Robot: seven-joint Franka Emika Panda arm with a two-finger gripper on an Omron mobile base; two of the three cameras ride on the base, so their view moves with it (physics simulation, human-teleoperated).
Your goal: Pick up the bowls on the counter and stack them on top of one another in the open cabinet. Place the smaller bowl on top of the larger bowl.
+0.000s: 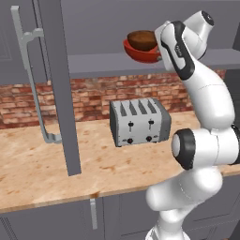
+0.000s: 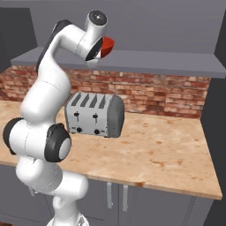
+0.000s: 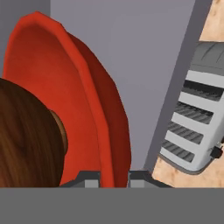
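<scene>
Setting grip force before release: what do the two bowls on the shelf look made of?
The smaller bowl looks like dark wood, matte, with streaky brown grain in the hand view. The larger bowl beneath it is smooth, uniform glossy red, likely glazed ceramic or plastic; the render leaves that open.

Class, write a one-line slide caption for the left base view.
Small dark brown wood-look bowl nested in the wide glossy red bowl on the grey cabinet shelf, above a silver four-slot toaster.

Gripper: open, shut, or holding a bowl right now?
Gripper: cannot tell; its tips sit by the rim of the red bowl on the cabinet shelf, brown bowl inside.
</scene>
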